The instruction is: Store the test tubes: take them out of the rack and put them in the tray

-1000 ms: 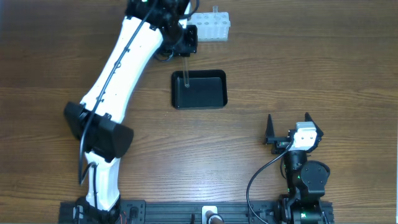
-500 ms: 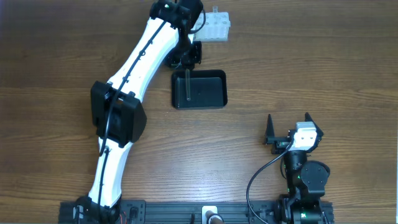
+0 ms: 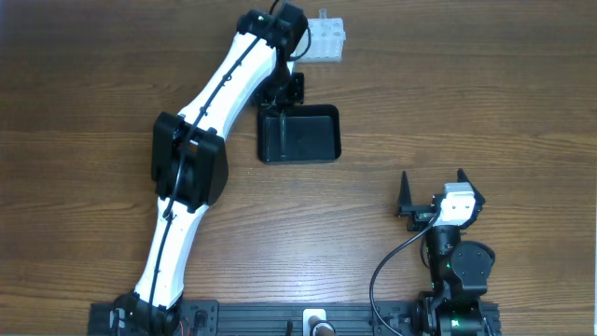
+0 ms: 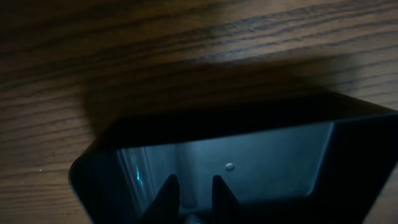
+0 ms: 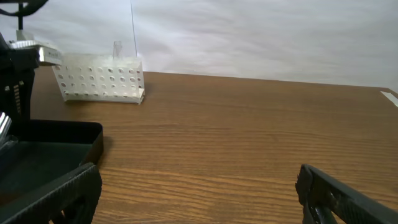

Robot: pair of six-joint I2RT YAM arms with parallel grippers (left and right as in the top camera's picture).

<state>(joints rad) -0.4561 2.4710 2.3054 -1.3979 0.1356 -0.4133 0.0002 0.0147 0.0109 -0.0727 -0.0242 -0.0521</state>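
Observation:
The black tray [image 3: 317, 147] lies at the table's far middle. My left gripper [image 3: 281, 96] hangs over its far left corner, fingers [image 4: 168, 191] down inside the tray [image 4: 267, 155], shut on a clear test tube [image 3: 281, 129] that reaches toward the floor. Just beyond the tray stands the white rack [image 3: 324, 40] with one tube [image 3: 323, 13] upright in it. My right gripper [image 3: 434, 189] rests open near its base, well clear of both. From the right wrist I see the rack [image 5: 99, 78], its tube [image 5: 117, 48] and the tray [image 5: 56, 134].
The left arm's white links run diagonally from the bottom left up to the tray. Bare wooden table lies to the right of the tray and between the tray and the right arm.
The left arm has swung its gripper from over the tray's far edge down into the tray, lowering the tube with it. The right arm has kept still.

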